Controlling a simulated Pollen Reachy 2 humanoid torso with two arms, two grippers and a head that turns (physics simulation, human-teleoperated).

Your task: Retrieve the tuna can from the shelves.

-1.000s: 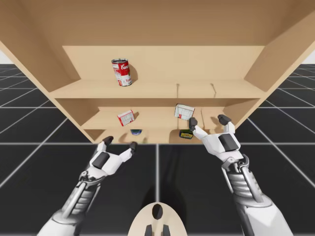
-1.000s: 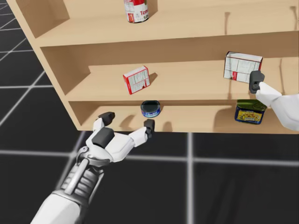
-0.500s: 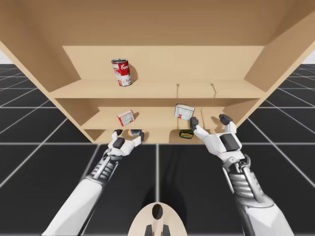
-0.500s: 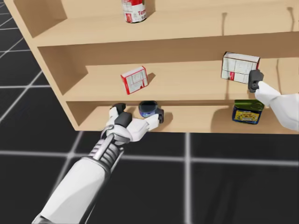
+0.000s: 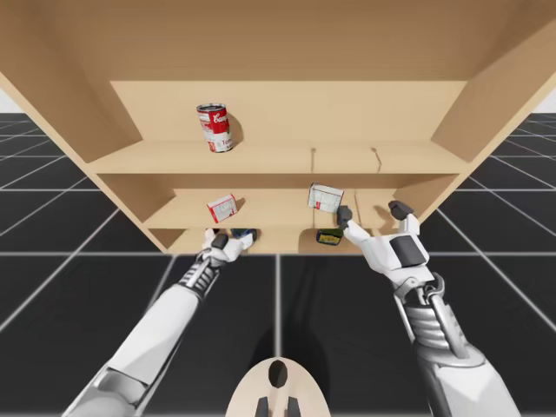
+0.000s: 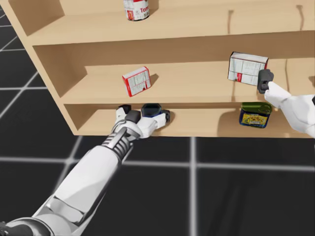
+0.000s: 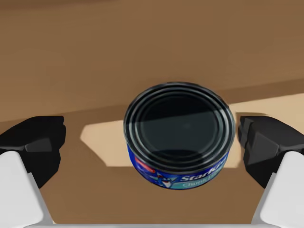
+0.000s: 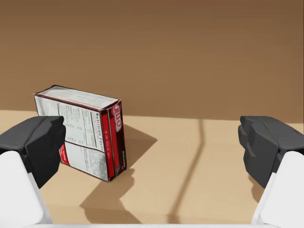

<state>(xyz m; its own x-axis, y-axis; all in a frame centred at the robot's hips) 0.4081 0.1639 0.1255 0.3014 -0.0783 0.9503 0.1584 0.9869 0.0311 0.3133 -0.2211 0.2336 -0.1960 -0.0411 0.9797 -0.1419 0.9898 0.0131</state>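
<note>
1. Straddling the tuna can (image 7: 179, 128), the left claw (image 7: 152, 142) is held wide. One finger is seen just beside the can's wall and the other well apart from it, so no grip is made.
2. The tuna can, low, round and blue with a dark lid, is stood upright on the bottom shelf (image 6: 206, 129), left of centre in the head view.
3. The right claw (image 8: 152, 142) is likewise spread wide, and nothing is held in it.
4. A white-and-red box (image 8: 83, 133) is seen ahead of the right claw on the middle shelf (image 6: 197, 83), close by one finger. Whether it is touched cannot be told.
5. A squat yellow-and-blue can (image 6: 255, 115) is seen below that box on the bottom shelf, at the right of the head view.
6. A smaller red-and-white box (image 6: 136, 81) is set tilted on the middle shelf, just above the tuna can.
7. A tall red-and-white can (image 5: 215, 128) is stood on the top shelf (image 5: 347, 156), in the upper left of the high view.
</note>
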